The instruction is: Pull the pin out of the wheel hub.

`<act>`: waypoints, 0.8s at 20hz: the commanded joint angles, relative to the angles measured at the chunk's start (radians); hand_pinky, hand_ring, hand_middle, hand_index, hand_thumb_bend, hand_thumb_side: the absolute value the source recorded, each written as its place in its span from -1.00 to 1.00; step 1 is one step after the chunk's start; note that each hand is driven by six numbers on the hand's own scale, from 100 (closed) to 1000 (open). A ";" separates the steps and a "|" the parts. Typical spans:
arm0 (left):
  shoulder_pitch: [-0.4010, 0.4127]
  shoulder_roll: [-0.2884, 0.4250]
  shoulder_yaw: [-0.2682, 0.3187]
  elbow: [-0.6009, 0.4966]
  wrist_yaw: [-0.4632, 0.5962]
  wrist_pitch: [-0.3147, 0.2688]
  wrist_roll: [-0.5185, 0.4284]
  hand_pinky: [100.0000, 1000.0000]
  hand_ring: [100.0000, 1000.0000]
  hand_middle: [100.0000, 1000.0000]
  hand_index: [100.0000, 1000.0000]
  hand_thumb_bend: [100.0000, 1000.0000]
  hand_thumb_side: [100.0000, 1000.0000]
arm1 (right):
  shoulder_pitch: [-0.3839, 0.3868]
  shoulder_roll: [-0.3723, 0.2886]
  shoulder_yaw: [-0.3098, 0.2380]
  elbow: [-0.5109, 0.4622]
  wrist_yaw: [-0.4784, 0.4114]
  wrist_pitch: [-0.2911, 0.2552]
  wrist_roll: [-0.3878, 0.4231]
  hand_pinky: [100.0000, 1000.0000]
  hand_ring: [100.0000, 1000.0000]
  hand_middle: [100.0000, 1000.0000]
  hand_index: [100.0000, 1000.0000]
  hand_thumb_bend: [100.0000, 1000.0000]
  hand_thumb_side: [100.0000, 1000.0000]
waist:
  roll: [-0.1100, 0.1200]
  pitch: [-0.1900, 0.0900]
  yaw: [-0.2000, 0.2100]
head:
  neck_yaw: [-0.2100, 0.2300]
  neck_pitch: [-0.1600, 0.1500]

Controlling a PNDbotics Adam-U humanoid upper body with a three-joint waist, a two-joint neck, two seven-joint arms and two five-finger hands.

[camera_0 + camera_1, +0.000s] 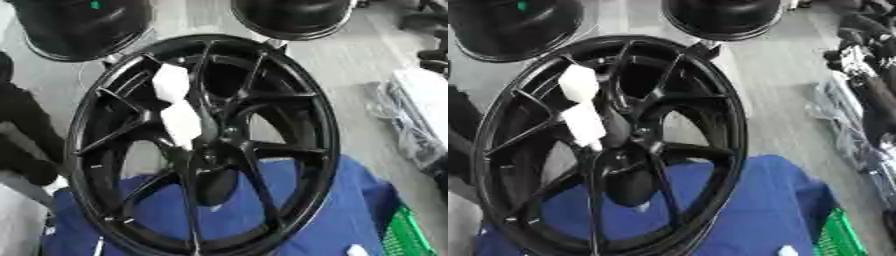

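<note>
Hub (210, 150) looked heavy, rigid; white pin (179, 122) light, stiff, likely snug. I'd pinch its upper end. Couldn't see either robot hand.

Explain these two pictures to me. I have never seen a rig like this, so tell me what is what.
Both pictures come from the same moment. They are taken by the two eyes of a camera in a humanoid robot's head, which looks down at its work, so they are nearly identical.

The big object is a black spoked wheel standing tilted over a blue cloth. Two white blocks sit just above its hub. They may belong to the pin the robot is meant to pull, but I cannot tell.

Behind the wheel are two black round objects. To the right lie a plastic-wrapped bundle and a green basket.

I cannot make out either robot hand, and nothing is visibly held.
</note>
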 commanded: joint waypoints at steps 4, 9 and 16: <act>-0.012 0.050 0.011 -0.008 -0.005 -0.005 -0.003 0.21 0.58 0.44 0.54 -0.92 0.46 | -0.011 -0.014 -0.006 -0.013 -0.006 -0.002 0.001 0.48 0.35 0.55 0.78 -1.00 -0.07 | 0.000 -0.015 -0.002 | 0.000 -0.010; -0.028 0.057 0.002 -0.024 -0.020 -0.012 -0.032 0.24 0.59 0.44 0.54 -0.83 0.14 | -0.009 -0.016 -0.004 -0.013 -0.004 -0.001 0.003 0.48 0.35 0.55 0.78 -1.00 -0.07 | 0.001 -0.017 -0.001 | 0.000 -0.009; -0.080 0.118 -0.169 -0.184 -0.129 -0.068 -0.145 0.48 0.67 0.52 0.60 -0.15 -0.56 | -0.010 -0.021 0.005 -0.012 0.003 0.004 0.013 0.48 0.35 0.55 0.78 -1.00 -0.06 | 0.010 -0.018 -0.009 | 0.018 -0.010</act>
